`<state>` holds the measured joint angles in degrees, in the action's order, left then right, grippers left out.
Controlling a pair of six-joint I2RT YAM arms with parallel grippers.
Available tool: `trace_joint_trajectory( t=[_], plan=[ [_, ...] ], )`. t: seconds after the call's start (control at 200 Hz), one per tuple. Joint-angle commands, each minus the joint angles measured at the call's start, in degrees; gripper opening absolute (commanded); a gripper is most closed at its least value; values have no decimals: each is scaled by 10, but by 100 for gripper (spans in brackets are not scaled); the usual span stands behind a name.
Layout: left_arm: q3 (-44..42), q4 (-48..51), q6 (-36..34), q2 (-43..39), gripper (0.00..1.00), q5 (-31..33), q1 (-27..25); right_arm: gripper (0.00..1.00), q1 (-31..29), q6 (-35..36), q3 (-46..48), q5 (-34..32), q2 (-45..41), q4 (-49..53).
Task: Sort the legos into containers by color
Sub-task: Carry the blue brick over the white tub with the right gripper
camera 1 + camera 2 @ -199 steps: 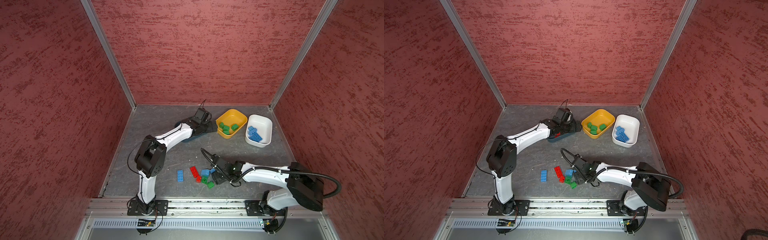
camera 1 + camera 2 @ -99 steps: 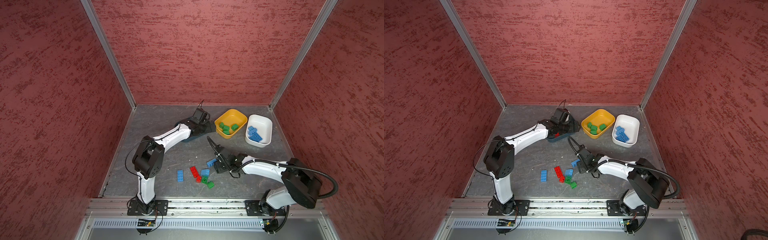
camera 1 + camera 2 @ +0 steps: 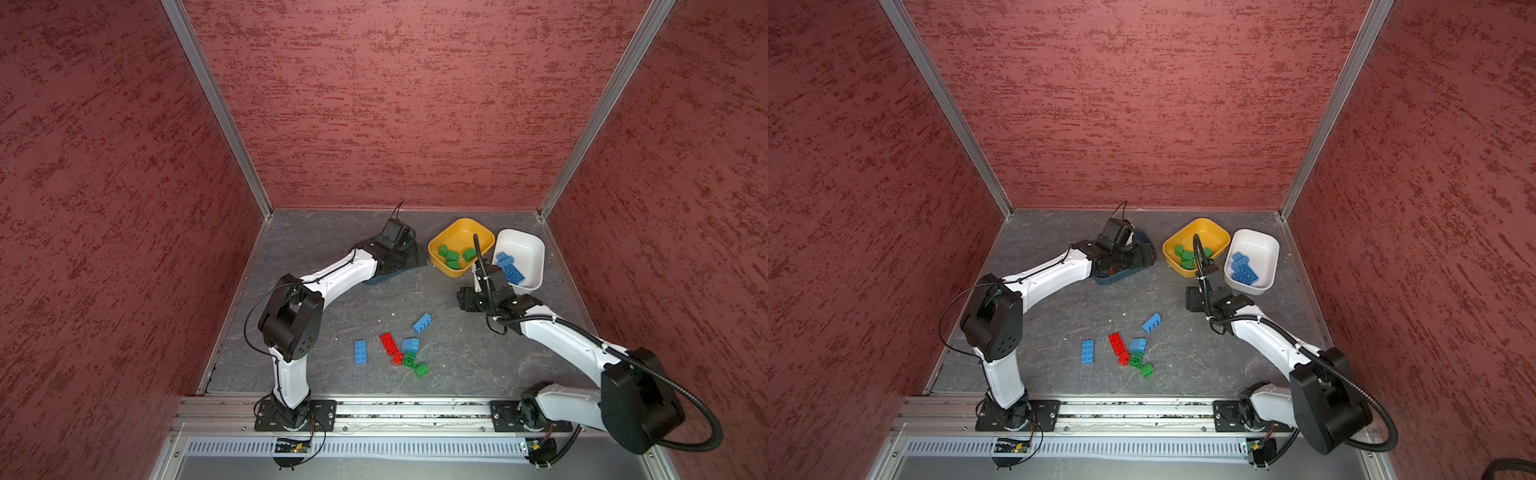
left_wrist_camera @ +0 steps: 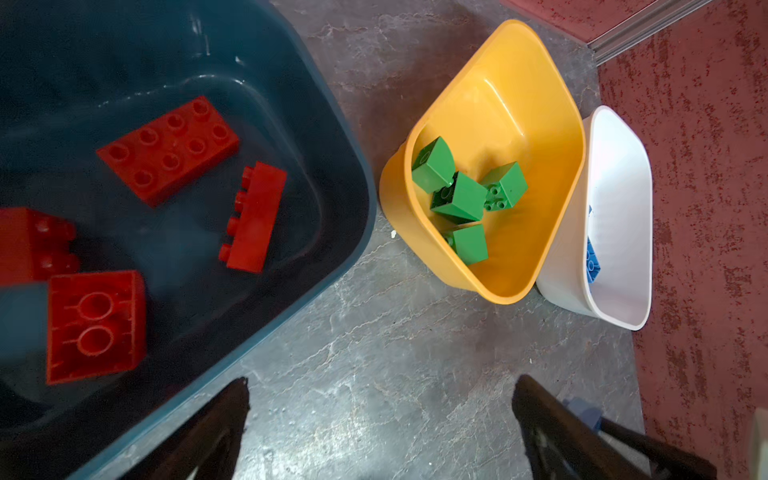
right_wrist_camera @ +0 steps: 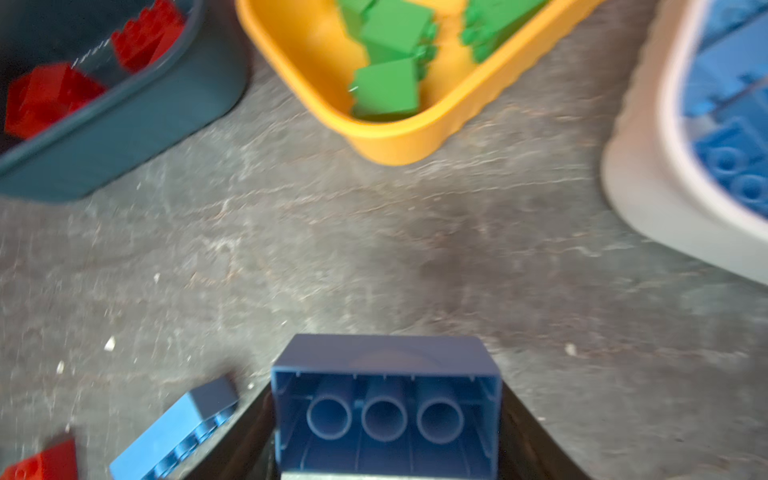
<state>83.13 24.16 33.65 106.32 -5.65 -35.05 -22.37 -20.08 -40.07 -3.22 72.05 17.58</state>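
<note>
Seven loose bricks [image 3: 389, 343] are waiting mid-table; reds [image 4: 168, 149] are sitting in the teal tub [image 4: 345, 166], greens [image 4: 457, 199] in the yellow tub [image 3: 461, 232], blues [image 3: 511, 268] in the white tub [image 3: 528, 245]. Right gripper [image 5: 386, 440] is clamping a blue brick [image 5: 384, 365] near the white tub, left gripper [image 4: 382, 390] is hanging wide open.

My grey desk [image 3: 365, 307] bears the teal tub [image 5: 124, 129], yellow tub [image 3: 469, 230] and white tub [image 3: 525, 249] at the back. Nearer me lie two separate blue bricks [image 3: 360, 351], then red bricks [image 3: 389, 343], a blue square [image 3: 410, 345] and green bricks [image 3: 421, 369] bunched.
</note>
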Motion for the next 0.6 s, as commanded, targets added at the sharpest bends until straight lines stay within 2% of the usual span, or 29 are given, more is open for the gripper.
trace_joint_trajectory(
  t=[0.0, 0.2, 0.351, 0.431, 0.596],
  plan=[
    [-22, 5, -6, -33, 99, 6, -2, 37, 50, 16, 1, 30, -17, -22],
    [-77, 0, -13, -71, 99, 18, -24, 37, 153, 44, -37, 89, -19, -46],
    [-107, 1, -23, -89, 99, 25, -41, 37, 220, 50, -87, 139, 24, -62],
    [-116, 8, -25, -97, 99, 33, -49, 37, 240, 54, -113, 139, 55, -68],
    [-146, 19, -20, -127, 99, 60, -55, 38, 275, 50, -163, 95, 133, -81]
  ],
)
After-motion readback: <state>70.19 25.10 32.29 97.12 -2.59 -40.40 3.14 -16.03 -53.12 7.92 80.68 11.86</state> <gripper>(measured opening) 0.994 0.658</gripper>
